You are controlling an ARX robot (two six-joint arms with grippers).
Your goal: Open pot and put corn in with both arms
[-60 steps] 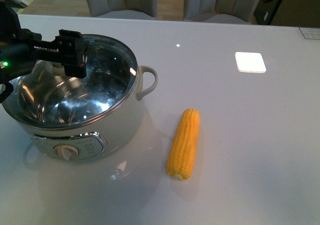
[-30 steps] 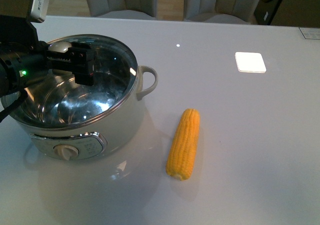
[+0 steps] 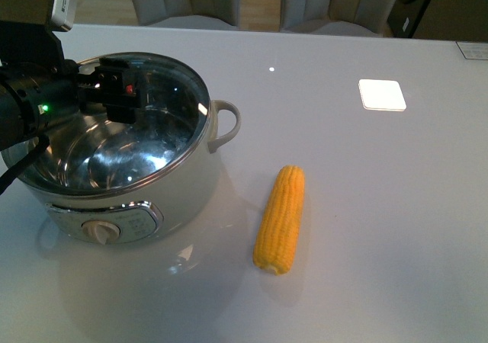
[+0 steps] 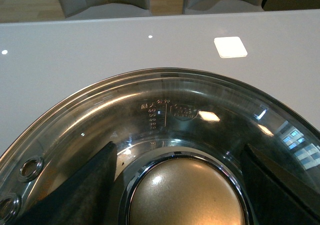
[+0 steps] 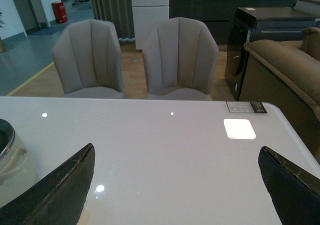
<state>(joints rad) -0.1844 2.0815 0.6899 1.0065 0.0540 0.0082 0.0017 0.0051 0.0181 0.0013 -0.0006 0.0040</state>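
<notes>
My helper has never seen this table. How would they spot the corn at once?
Find the big white pot, left on the table. The corn lies right of it, not touching. It is the only yellow thing: one bare cob.

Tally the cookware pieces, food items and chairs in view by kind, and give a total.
Pot: 1
Glass lid: 1
Corn cob: 1
Chairs: 2
Total: 5
</notes>
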